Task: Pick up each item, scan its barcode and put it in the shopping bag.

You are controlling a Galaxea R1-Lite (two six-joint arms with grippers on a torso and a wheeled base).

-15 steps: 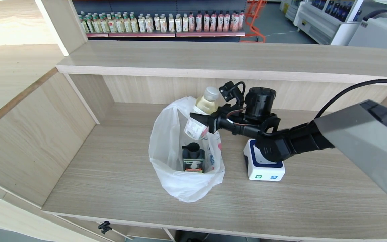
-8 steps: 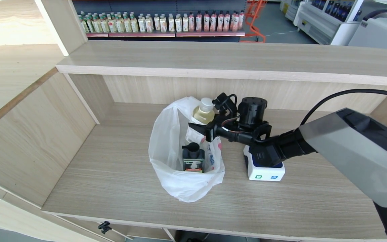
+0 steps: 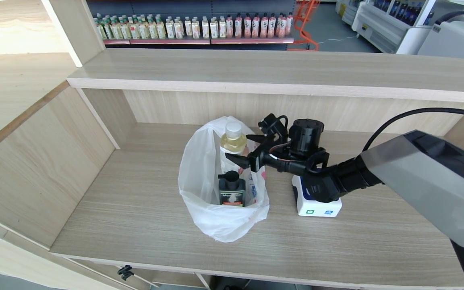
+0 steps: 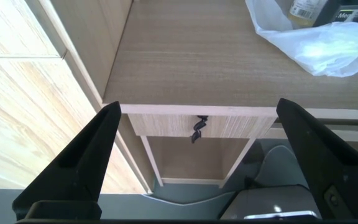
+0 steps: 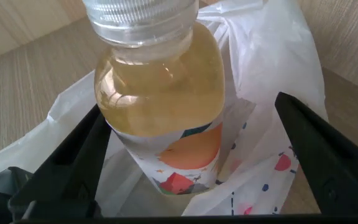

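We hold our right arm (image 3: 417, 177) stretched forward and across to the left, the right gripper (image 3: 247, 150) at its end with fingers spread wide. Our left gripper (image 4: 199, 107) is spread wide too.

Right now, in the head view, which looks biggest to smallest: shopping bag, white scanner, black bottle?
1. shopping bag
2. white scanner, partly hidden
3. black bottle, standing inside the bag

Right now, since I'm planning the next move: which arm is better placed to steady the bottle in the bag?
Right. Its fingers are open either side of the bottle, at the mouth of the bag. The left gripper hangs low before the counter, apart from the bag.
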